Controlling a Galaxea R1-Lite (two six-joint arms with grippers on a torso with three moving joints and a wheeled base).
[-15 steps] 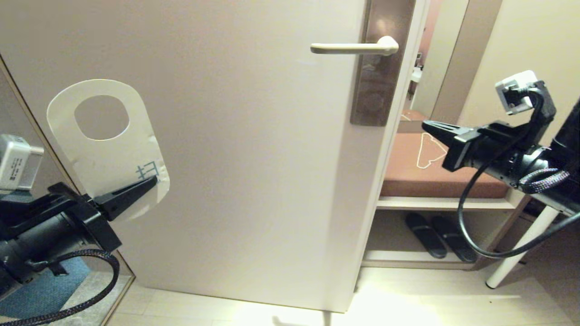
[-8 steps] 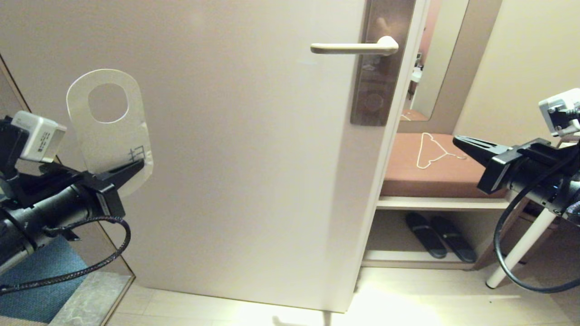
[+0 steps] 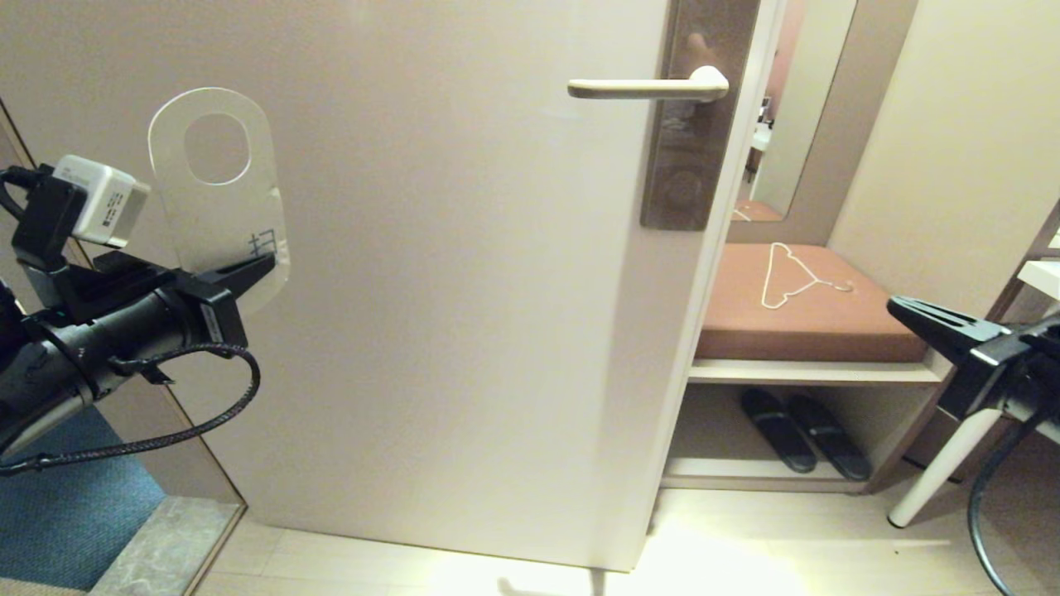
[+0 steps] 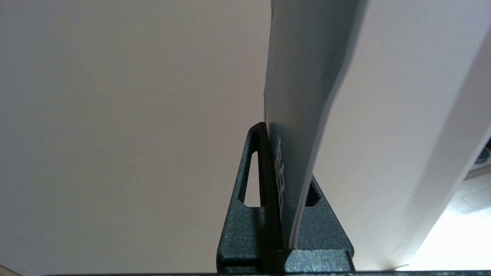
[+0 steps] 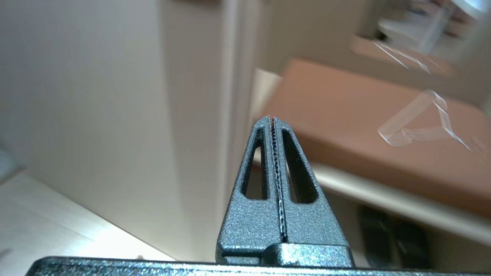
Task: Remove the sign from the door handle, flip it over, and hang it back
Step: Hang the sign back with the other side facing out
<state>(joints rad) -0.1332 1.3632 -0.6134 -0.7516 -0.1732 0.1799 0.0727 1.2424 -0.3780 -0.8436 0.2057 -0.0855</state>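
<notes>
Right now I see the sign (image 3: 217, 194) standing nearly upright before the cream door (image 3: 464, 331), its long axis vertical with a slight lean, oval hole at the top and pale face toward my head camera. My left gripper (image 3: 263, 266) is clamped on its lower end, over the printed characters; the wrist view shows the card edge-on between the fingers (image 4: 257, 168). The sign sits well left of and lower than the door handle (image 3: 646, 86), whose lever points left, bare. My right gripper (image 3: 898, 305) is closed on nothing, low at the right near the bench (image 3: 807, 323).
</notes>
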